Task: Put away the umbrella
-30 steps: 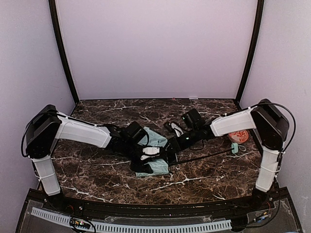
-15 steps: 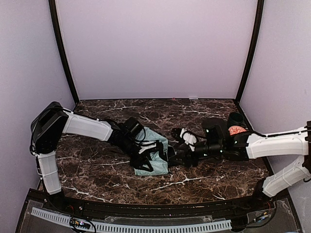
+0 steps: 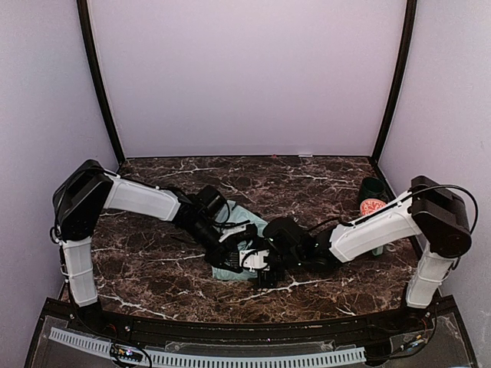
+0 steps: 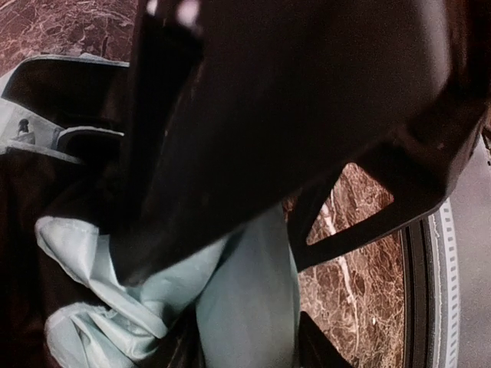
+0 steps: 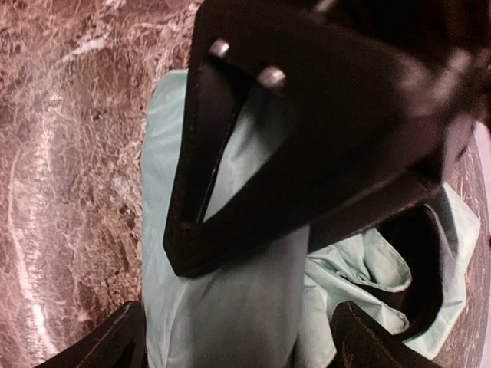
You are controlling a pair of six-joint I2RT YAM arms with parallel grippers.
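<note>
The umbrella (image 3: 247, 220) lies crumpled in the middle of the table, pale mint fabric with black lining showing. My left gripper (image 3: 239, 247) reaches into it from the left. In the left wrist view a roll of mint fabric (image 4: 245, 299) fills the gap between the fingers of the left gripper (image 4: 245, 353), which looks shut on it. My right gripper (image 3: 265, 272) has come in from the right at the umbrella's near edge. In the right wrist view its jaws stand wide, and the right gripper (image 5: 238, 345) straddles a fold of mint fabric (image 5: 222, 307). The shaft is hidden, but the mint end of the handle peeks out below my right forearm.
A small orange-and-white round object (image 3: 374, 205) sits at the far right beside a dark green object (image 3: 374, 188). The marble table (image 3: 153, 268) is walled in at the back and on both sides. The two forearms meet over the table's centre.
My right arm has swung from the right side in to the umbrella's near edge and lowered onto the fabric. My left gripper has stayed on the umbrella, shifting slightly.
</note>
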